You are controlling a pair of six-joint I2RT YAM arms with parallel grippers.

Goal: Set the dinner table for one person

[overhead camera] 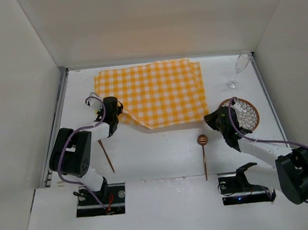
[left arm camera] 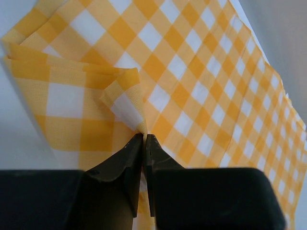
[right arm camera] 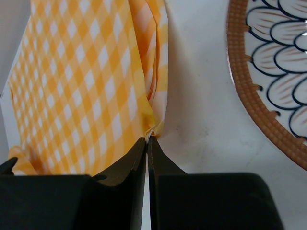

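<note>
A yellow-and-white checked cloth (overhead camera: 152, 94) lies spread over the far middle of the white dinner table (overhead camera: 157, 157). My left gripper (overhead camera: 118, 113) is shut on the cloth's near left corner (left arm camera: 125, 103), which puckers up at the fingertips. My right gripper (overhead camera: 210, 117) is shut on the cloth's near right corner (right arm camera: 154, 125). A patterned plate (overhead camera: 243, 113) with a brown rim (right arm camera: 249, 103) lies just right of the right gripper. A copper spoon (overhead camera: 204, 152) lies at the near middle, and a thin copper utensil (overhead camera: 106, 156) at the near left.
A clear wine glass (overhead camera: 238, 70) stands at the far right by the wall. White walls close in the table on the left, right and far sides. The arm bases sit at the near edge.
</note>
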